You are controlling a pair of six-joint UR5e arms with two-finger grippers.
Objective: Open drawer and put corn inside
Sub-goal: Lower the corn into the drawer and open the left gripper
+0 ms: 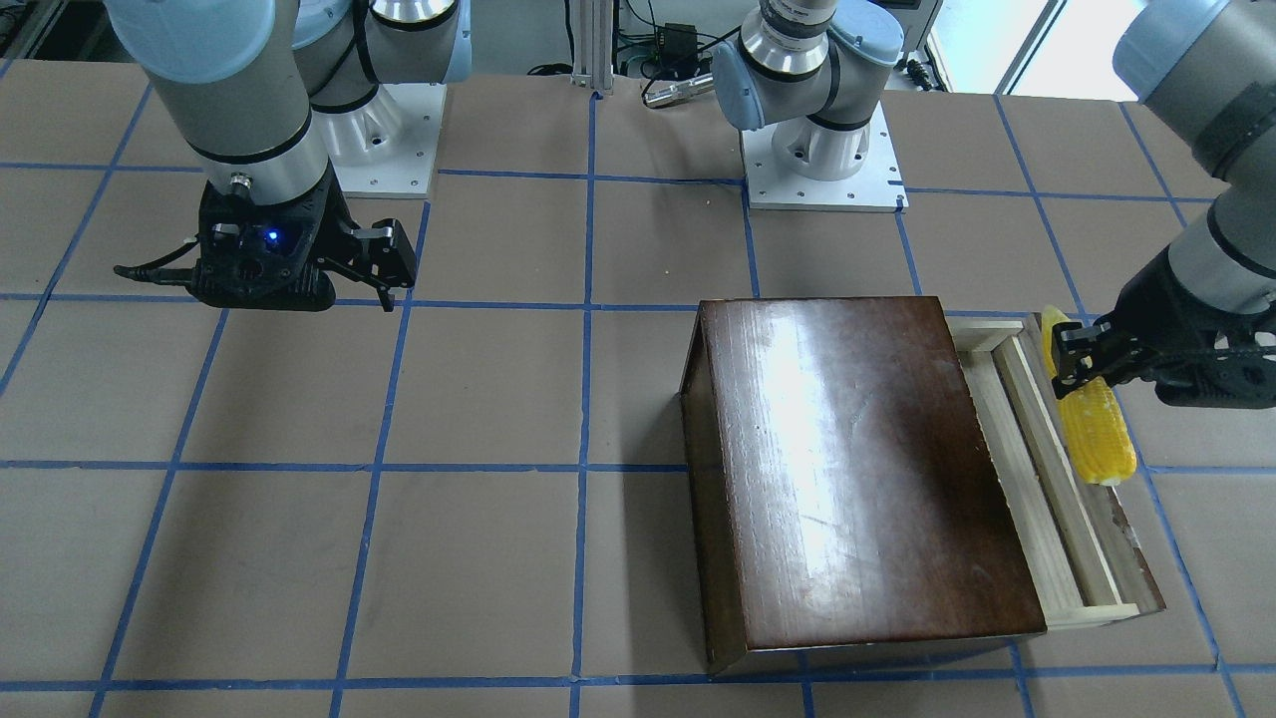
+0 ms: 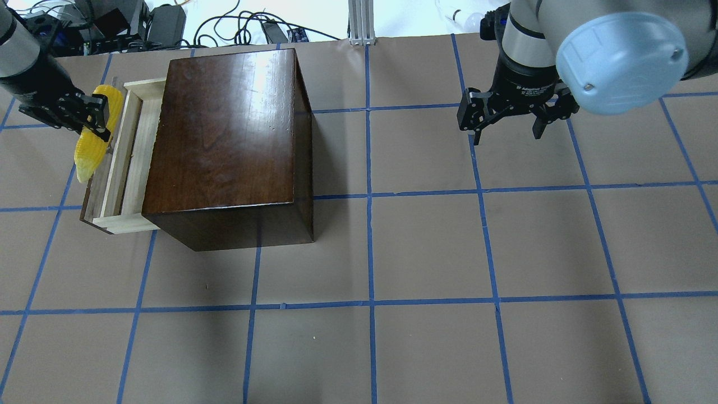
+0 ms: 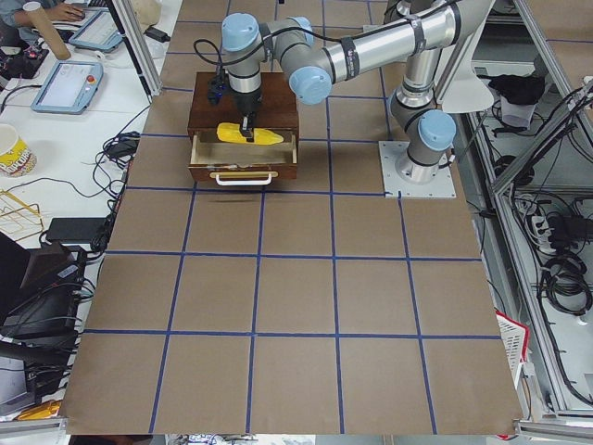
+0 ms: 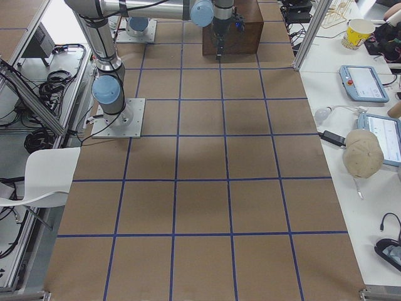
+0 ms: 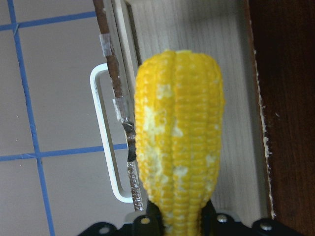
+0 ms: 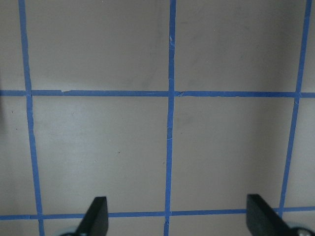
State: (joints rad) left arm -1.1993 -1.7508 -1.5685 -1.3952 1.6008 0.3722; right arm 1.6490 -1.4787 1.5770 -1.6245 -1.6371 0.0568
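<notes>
The dark-brown box stands with its drawer of pale wood slid open toward the robot's left. My left gripper is shut on the yellow corn and holds it over the drawer's front edge. In the left wrist view the corn hangs lengthwise over the drawer floor beside the dark front panel with its white handle. The front-facing view shows the corn beside the open drawer. My right gripper is open and empty above bare table, far from the box.
The table is brown with blue tape grid lines. The arm bases are bolted at the robot's side. Cables and an aluminium post lie beyond the far edge. The right wrist view shows only table between the open fingers.
</notes>
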